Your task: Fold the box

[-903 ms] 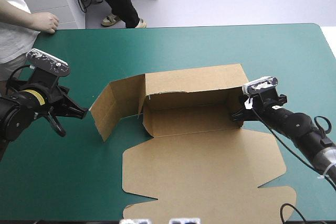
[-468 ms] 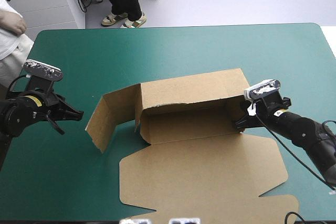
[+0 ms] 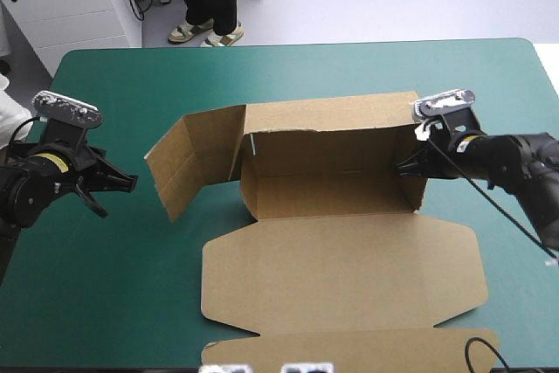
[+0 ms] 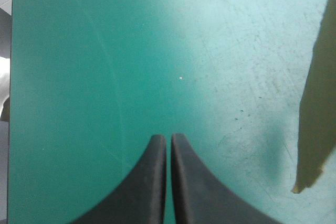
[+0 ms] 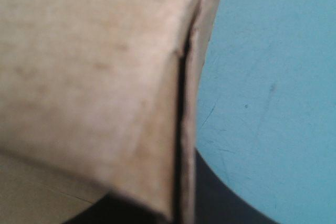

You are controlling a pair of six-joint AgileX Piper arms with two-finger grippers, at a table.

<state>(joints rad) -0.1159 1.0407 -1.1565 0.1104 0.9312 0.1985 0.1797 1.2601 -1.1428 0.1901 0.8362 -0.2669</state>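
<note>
**A:** Where does the box point(image 3: 332, 189) lie?

**B:** In the middle of the desk point(image 3: 349, 76), half formed. Its back wall point(image 3: 327, 133) stands upright, the floor panel lies flat before it, and the big lid sheet point(image 3: 341, 272) is spread flat toward the near edge. At the left end a side flap point(image 3: 188, 168) stands on edge, swung outward at an angle rather than tucked in.

**A:** And the right end?

**B:** The right pincer point(image 3: 406, 166) is there. Brown board fills the left of its wrist view, and an edge of the sheet runs down between the black fingers point(image 5: 226, 203). So it appears clamped on the box's right end, holding that wall raised.

**A:** What about the left pincer point(image 3: 131, 183)?

**B:** It hovers high over the bare teal-green cover, well apart from the side flap. Its fingers are pressed together in a point and hold nothing. A strip of brown board shows ahead of it and off to one side.

**A:** So which step is in hand?

**B:** Raising and turning in the end walls, by the look of it. The job seems less than half done, since the lid lies flat and neither end is tucked.

**A:** And the next move?

**B:** Probably the right end has to be turned square against the back wall. The left pincer would cross to the loose side flap and swing it inward. The board looks springy, so a released flap may fall open.
</note>
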